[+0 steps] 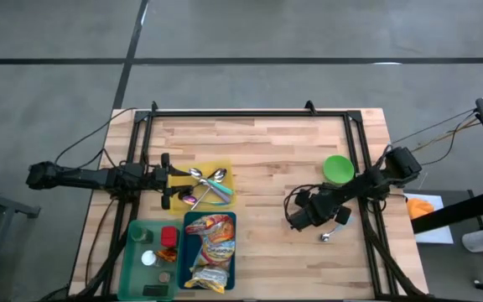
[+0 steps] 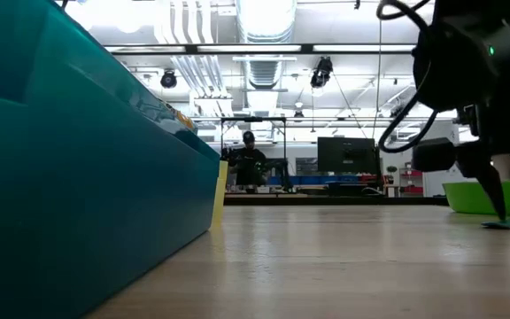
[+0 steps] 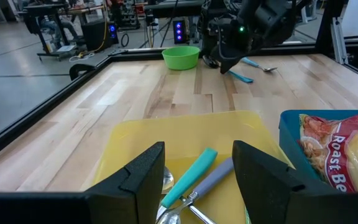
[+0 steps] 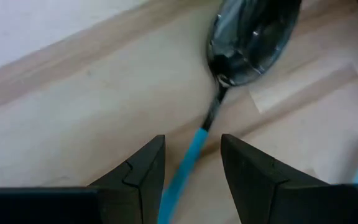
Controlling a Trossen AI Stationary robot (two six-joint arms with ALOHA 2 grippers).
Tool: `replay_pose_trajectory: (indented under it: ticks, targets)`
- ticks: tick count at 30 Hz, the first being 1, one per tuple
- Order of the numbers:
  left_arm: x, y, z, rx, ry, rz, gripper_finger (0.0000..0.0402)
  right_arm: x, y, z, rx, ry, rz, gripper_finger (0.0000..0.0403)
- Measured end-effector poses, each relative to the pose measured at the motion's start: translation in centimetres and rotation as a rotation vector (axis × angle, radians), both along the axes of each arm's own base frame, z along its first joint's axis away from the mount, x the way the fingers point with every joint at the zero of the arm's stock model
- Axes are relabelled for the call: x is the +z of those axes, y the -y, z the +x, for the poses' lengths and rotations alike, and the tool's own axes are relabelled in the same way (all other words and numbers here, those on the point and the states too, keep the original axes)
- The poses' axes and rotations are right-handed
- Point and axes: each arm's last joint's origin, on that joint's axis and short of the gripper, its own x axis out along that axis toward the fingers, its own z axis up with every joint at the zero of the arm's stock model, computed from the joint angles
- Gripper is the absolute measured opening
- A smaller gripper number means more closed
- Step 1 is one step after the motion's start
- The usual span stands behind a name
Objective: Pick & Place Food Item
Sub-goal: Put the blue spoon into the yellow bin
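The food item, a noodle packet [image 1: 210,250], lies in the teal bin [image 1: 231,252] at the table's near edge; it also shows in the left wrist view [image 3: 347,149]. My right gripper [image 4: 191,146] is open and points steeply down at a spoon [image 4: 247,37] lying flat on the wood right of centre. Its fingers stand on either side of the spoon's blue handle [image 4: 197,140]. My left gripper [image 3: 197,165] waits open and level at the yellow tray [image 3: 166,137], which holds several spoons [image 1: 208,186].
A green bowl [image 1: 338,168] stands just beyond my right gripper, and a second spoon [image 1: 332,228] lies beside it toward the near edge. A green bin [image 1: 137,243] with small items stands left of the teal bin. Black frame rails [image 1: 250,113] border the table.
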Motion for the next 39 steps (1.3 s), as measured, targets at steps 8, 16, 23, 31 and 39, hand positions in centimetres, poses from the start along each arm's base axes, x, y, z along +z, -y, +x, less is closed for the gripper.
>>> replay_pose_trajectory:
  ticks: [8,16,23,31,39]
  targets:
    - [0.00,0.00,0.00,0.000,0.000,0.000,0.0189,-0.61,0.05,0.25,0.030,0.019,-0.046,0.0153]
    - [0.00,0.00,0.00,0.000,0.000,0.000,0.0189,-0.59,0.06,0.32,0.037,0.033,-0.045,0.0153]
    - [0.00,0.00,0.00,0.000,0.000,0.000,0.0189,-0.60,0.06,0.39,0.051,0.040,-0.043,0.0125]
    - [0.00,0.00,0.00,0.000,0.000,0.000,0.0189,-0.60,0.12,0.55,0.083,0.059,-0.071,0.0029]
    - [0.00,0.00,0.00,0.000,0.000,0.000,0.0189,-0.60,0.12,0.56,0.097,0.055,-0.069,0.0027]
